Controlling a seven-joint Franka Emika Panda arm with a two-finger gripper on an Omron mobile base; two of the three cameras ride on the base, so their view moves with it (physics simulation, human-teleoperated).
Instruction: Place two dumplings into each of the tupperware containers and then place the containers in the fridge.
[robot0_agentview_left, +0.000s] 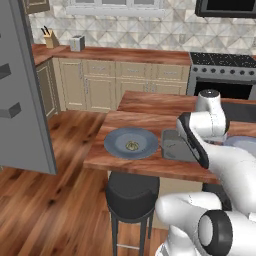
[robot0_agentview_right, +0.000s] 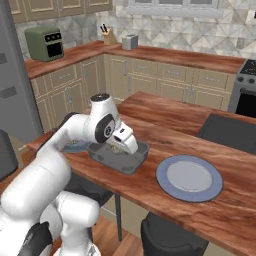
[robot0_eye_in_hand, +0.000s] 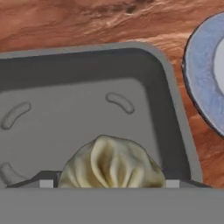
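Left base view: one dumpling (robot0_agentview_left: 132, 145) on the blue-grey plate (robot0_agentview_left: 115, 148) at the bench's (robot0_agentview_left: 145, 167) left end, beside the dark grey tupperware (robot0_agentview_left: 175, 146); fridge (robot0_agentview_left: 22, 100) far left.

Right base view: claw (robot0_agentview_right: 119, 148) low inside the tupperware (robot0_agentview_right: 137, 161), second plate (robot0_agentview_right: 167, 187) to the right.

Hand view: pleated dumpling (robot0_eye_in_hand: 111, 164) between the wide-spread tips; held or merely touched, cannot tell. Letting go here (the grey tupperware) would place it where it belongs.
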